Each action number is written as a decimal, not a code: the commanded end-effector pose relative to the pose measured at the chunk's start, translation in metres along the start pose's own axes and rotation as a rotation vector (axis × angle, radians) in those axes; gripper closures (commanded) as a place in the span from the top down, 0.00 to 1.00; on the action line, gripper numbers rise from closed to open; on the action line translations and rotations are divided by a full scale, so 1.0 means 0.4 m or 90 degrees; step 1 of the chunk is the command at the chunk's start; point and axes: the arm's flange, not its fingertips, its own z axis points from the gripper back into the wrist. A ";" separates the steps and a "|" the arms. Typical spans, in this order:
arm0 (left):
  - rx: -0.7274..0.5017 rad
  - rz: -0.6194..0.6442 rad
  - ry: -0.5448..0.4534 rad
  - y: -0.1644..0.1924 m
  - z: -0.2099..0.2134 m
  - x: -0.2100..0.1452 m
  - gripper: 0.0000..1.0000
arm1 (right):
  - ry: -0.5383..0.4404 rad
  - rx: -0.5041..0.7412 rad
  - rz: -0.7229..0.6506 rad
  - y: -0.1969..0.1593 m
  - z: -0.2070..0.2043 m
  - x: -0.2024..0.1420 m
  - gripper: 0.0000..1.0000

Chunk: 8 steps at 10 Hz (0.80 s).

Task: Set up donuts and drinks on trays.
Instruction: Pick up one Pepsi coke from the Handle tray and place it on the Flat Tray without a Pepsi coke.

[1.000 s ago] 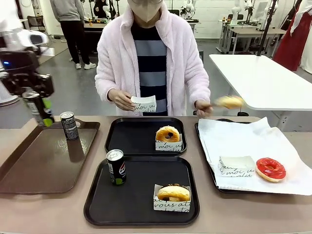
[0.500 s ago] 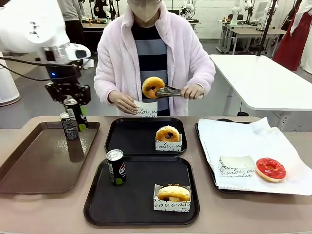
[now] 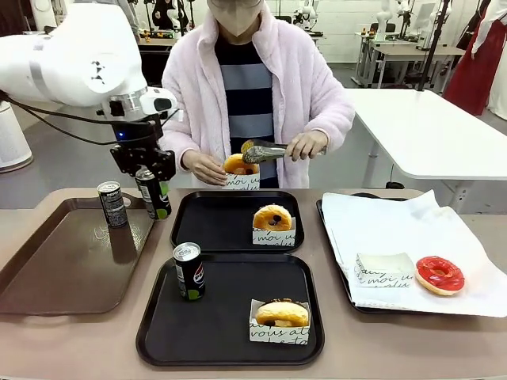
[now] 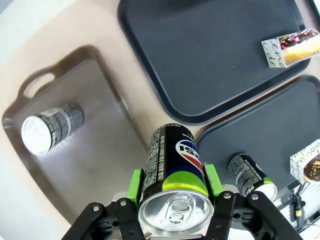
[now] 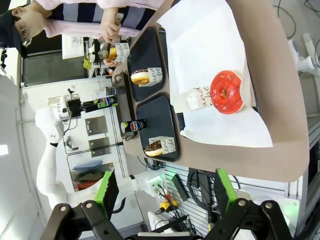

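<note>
Tabletop (image 3: 71, 348) tan, in open lab with grey floor. Left gripper (image 3: 156, 192) clamped on can (image 4: 174, 157), a green pad on each side, above the strip between brown tray (image 3: 47, 269) and far black tray (image 3: 214, 229). Right gripper (image 5: 165, 192) open, empty. Can-base clearance unclear.
</note>
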 end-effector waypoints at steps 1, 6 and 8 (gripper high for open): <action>-0.010 -0.059 -0.017 -0.009 -0.021 0.028 0.58 | -0.002 0.012 0.002 0.003 -0.001 0.003 1.00; 0.047 -0.085 0.167 0.128 0.103 -0.267 0.58 | -0.002 0.012 0.002 0.003 -0.001 0.003 1.00; 0.039 -0.116 0.155 0.161 0.142 -0.416 0.58 | -0.002 0.012 0.002 0.003 -0.001 0.003 1.00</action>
